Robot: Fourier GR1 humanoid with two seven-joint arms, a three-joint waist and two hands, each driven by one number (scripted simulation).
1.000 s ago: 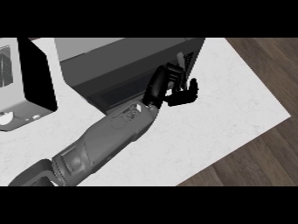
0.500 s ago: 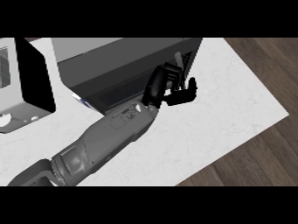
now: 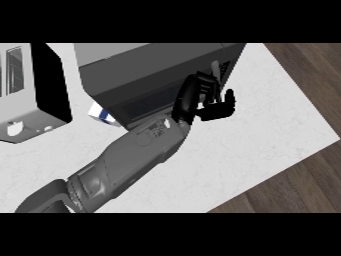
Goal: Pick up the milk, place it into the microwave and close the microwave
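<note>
No readable text, label, brand or number anywhere

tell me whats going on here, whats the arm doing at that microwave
One grey forearm reaches up from the lower left across the white counter, and its black hand is at the microwave's door, fingers curled, as if pushing it closed. A small blue and white carton, likely the milk, peeks out at the microwave's lower left edge; whether it sits inside cannot be told. A toaster stands at the left. Which hand this is cannot be told, and no other hand shows.
</note>
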